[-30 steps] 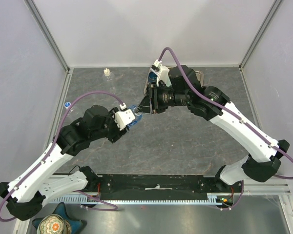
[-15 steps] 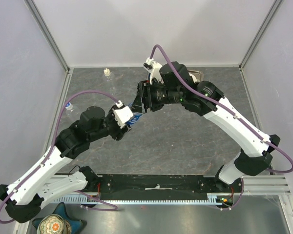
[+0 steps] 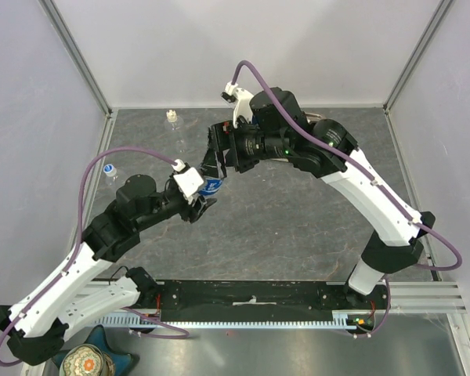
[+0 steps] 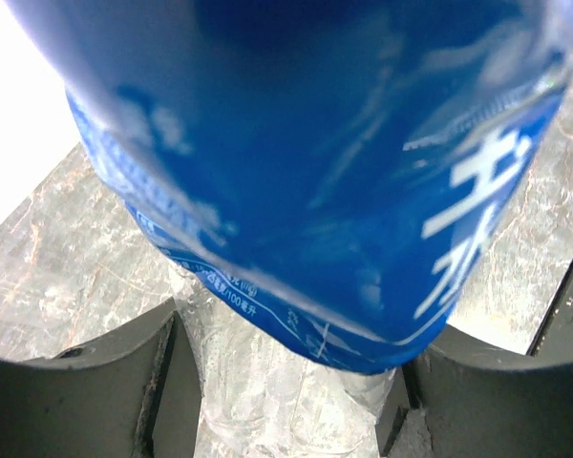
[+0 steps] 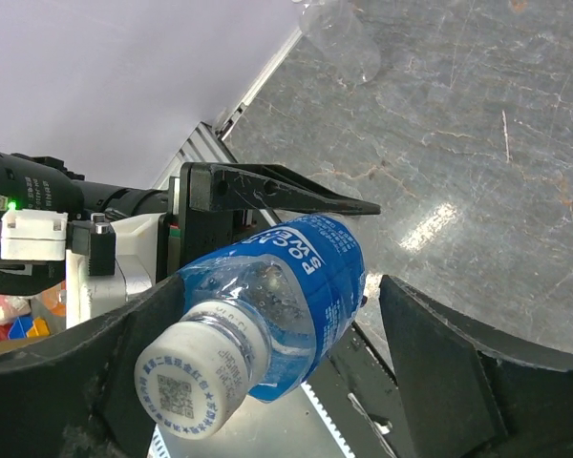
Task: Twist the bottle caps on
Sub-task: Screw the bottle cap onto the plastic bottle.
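I have the blue-labelled bottle held off the tabletop, a little left of its middle. The left fingers are clamped on either side of its body. It lies tilted, with the neck pointing at my right wrist camera. A white cap sits on that neck. My right fingers are spread wide on both sides of the cap and touch neither it nor the bottle.

I judge this to be the screwing step on this bottle, with the right side out of contact and the cap seated. I can't tell from here whether it is fully tight.

The next move, as I see it, is to bring the right fingers square onto the cap, pinch it and twist. The left side has to stop the body turning. The bottle wall looks thin, so too hard a squeeze could crush it and too light a one could let it spin.

Two more bottles wait. One clear bottle is at the far edge and another bottle is by the left edge. The one at the far edge is capped.
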Tool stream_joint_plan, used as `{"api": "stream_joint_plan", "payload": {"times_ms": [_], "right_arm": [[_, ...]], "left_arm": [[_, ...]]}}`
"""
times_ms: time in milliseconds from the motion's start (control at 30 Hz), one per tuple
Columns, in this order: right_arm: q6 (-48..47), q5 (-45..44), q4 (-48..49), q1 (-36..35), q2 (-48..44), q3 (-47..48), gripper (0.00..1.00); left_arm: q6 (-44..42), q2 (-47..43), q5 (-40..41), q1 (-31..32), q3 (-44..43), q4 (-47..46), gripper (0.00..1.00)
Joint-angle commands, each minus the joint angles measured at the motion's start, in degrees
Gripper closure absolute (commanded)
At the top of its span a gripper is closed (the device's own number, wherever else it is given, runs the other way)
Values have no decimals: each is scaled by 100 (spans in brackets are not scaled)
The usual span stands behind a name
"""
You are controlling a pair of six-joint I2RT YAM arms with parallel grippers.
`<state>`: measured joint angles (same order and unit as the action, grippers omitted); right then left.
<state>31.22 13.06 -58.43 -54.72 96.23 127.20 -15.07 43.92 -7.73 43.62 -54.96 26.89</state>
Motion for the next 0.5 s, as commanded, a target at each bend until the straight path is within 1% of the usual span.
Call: {"api": "stream_joint_plan", "payload": {"times_ms": [0,33,200,300,467], "right_arm": [[-55,153,-133,-223,335,612,7],[-90,118,-159,-223,396,857,2],[-204,74,-142,-153,581,1578,2],[-301,4,-89,-92,547,1729,2],[-511,-93,95,-12,344,1712,2]], "left_arm": [[285,-33,-396,-20,82,-967,98],[294,-33,-414,-37,91,-949,98],[347,-85,-449,-64,205,-826,98],[382,-121,-475,-99,266,-782,98],[329,-147,-344,-125,345,-703,98]]}}
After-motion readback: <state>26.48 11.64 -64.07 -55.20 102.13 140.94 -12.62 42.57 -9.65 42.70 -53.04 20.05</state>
